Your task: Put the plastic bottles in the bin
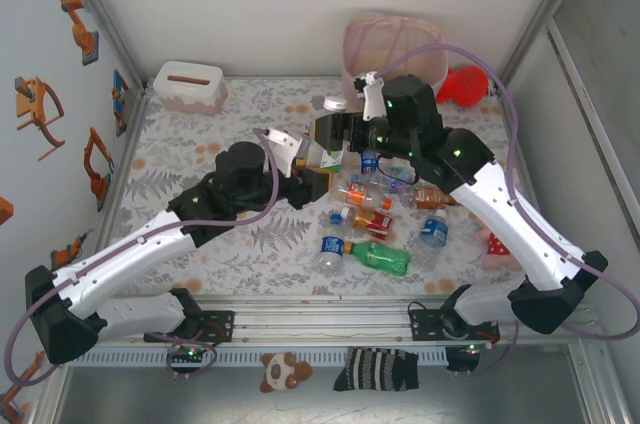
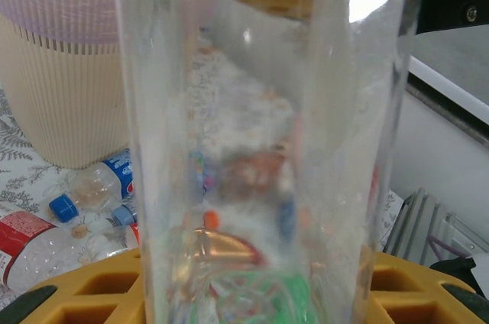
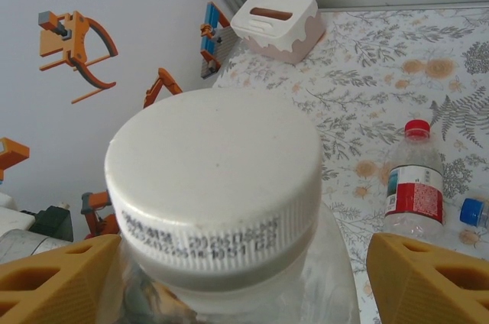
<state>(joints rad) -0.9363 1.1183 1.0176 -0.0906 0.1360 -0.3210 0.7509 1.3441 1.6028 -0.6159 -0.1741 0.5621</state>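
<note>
Top view: left end effector [image 1: 303, 157] held a clear bottle [image 1: 322, 156] at the centre of the counter [image 1: 170, 144]; bin [image 1: 385, 44] at one o'clock. Left wrist: yellow fingers [image 2: 92, 293] clamped it. Right wrist: right end effector [image 3: 237, 278] stood wide around its cap [image 3: 214, 163]; a bump might dislodge it.

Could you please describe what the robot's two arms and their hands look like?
Both the left arm and right arm have glossy white links between black joints carrying small green lights. A greyish-purple cable loops along each. The left hand and right hand have chunky yellow-orange fingers.
</note>
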